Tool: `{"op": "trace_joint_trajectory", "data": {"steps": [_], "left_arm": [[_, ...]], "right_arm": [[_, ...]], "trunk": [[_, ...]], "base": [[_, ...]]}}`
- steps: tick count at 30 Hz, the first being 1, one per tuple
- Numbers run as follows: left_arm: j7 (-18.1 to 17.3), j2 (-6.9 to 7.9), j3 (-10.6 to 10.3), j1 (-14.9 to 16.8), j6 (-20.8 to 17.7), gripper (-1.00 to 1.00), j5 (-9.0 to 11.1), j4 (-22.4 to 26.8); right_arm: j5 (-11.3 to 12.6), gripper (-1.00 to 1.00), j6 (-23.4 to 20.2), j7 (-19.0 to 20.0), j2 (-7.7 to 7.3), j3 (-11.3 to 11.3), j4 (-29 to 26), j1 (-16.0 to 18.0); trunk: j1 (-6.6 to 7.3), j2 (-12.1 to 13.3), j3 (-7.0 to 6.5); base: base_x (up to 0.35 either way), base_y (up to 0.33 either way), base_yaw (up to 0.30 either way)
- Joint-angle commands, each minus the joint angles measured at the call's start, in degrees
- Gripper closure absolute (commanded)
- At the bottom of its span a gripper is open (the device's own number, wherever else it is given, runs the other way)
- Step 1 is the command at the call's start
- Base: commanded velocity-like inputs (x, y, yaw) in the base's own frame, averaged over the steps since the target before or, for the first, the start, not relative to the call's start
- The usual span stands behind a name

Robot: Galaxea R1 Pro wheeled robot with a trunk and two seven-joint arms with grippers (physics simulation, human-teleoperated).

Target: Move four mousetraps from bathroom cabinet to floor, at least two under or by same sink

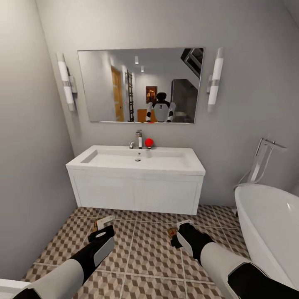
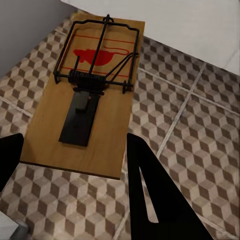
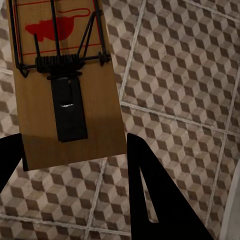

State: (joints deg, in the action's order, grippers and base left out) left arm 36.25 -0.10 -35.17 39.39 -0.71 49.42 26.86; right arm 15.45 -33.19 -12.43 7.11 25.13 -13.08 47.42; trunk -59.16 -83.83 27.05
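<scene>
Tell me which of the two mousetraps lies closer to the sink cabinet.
The mousetrap at the left gripper: its far end reaches the white sink cabinet, while the right gripper's mousetrap sits farther out on the tiles.

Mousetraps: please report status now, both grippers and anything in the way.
Left gripper shut on mousetrap. Right gripper shut on second mousetrap. Both low over tiled floor, before sink. Nothing blocking.
</scene>
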Motion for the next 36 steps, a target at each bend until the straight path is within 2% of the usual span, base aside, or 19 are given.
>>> {"op": "trace_joint_trajectory", "data": {"steps": [1,15,22,36], "left_arm": [[0.44,0.01,-0.46,0.07,-0.23,1.0,0.07,0.08],[0.4,-0.29,-0.59,0.07,-0.67,1.0,0.15,0.12],[0.4,-0.42,-0.63,0.07,-1.25,1.0,0.22,-0.04],[0.4,-0.42,-0.62,0.07,-1.31,1.0,0.32,-0.14]], "right_arm": [[0.8,1.0,-0.21,-0.41,-0.03,0.36,-0.09,0.04],[0.86,1.0,-0.18,-0.49,-0.03,0.3,-0.1,0.04],[0.89,1.0,1.97,-0.33,-0.08,0.28,0.13,0.04],[0.89,1.0,2.16,-0.3,-0.11,0.27,0.16,0.04]], "trunk": [[-0.23,-0.45,0.25],[-3.3,-6.07,2.76],[-4.84,-8.88,4.02],[-7.91,-14.49,6.53]], "base": [[0.0,0.0,0.0],[0.0,0.0,0.0],[0.0,0.0,0.0],[0.0,0.0,0.0]]}}
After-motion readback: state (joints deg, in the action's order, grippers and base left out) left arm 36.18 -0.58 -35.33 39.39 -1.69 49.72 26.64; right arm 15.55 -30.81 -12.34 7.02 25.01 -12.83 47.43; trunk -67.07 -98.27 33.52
